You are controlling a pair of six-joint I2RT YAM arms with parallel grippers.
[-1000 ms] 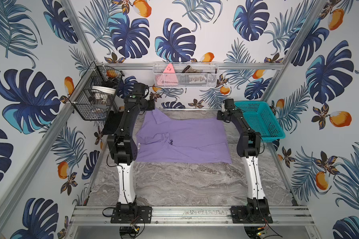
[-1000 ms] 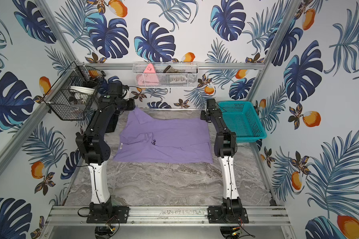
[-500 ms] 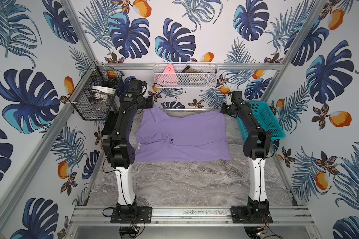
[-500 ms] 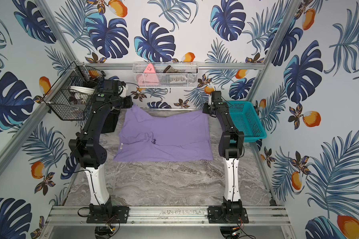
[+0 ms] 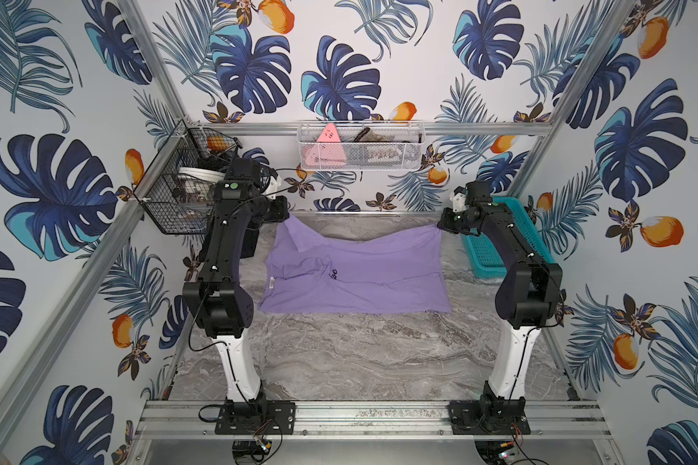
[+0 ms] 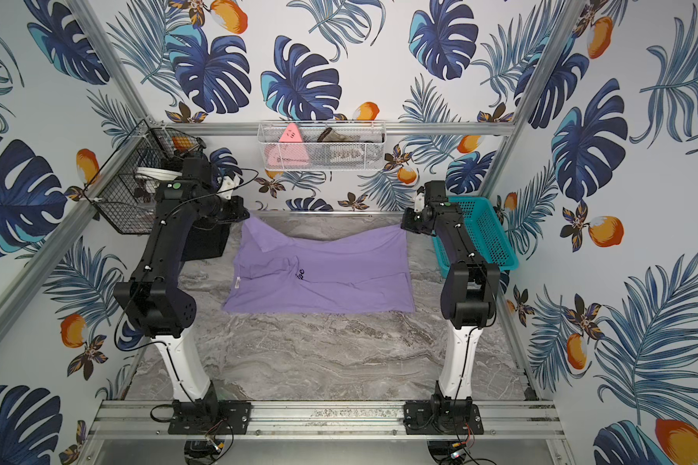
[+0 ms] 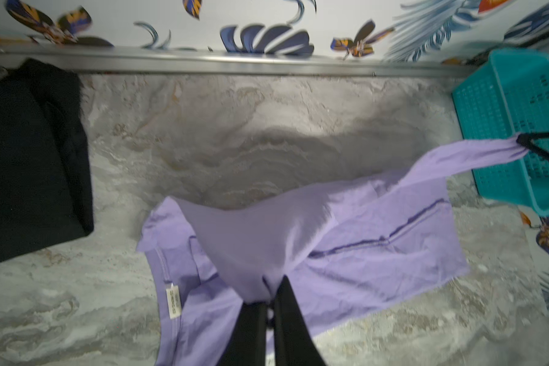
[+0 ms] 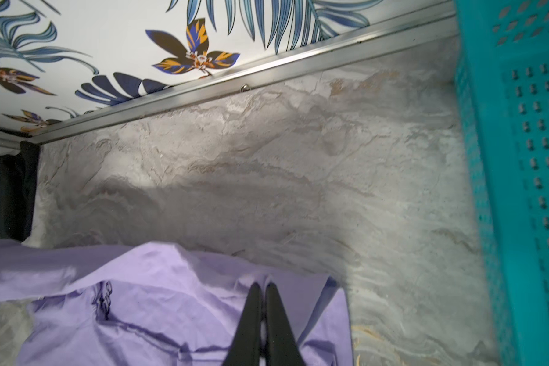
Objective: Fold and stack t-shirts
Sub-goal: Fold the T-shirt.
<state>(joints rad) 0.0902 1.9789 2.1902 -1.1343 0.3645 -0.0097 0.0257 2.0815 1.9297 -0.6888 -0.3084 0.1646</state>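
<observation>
Folding purple shirt (image 5: 359, 277) | left gripper (image 7: 271, 285) and right gripper (image 8: 263, 286) each clamped on a raised far corner, near hem on table (image 5: 359, 354) | black shirt (image 7: 29, 158) far left | advise: carry corners nearward level, cloth taut.

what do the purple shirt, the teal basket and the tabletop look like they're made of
Purple shirt: soft matte knit fabric, probably cotton; it sags and creases where lifted. Teal basket: rigid moulded plastic with a slight sheen and rows of small slots. Tabletop: grey veined marble look, matte; real stone or a printed sheet, cannot tell.
</observation>
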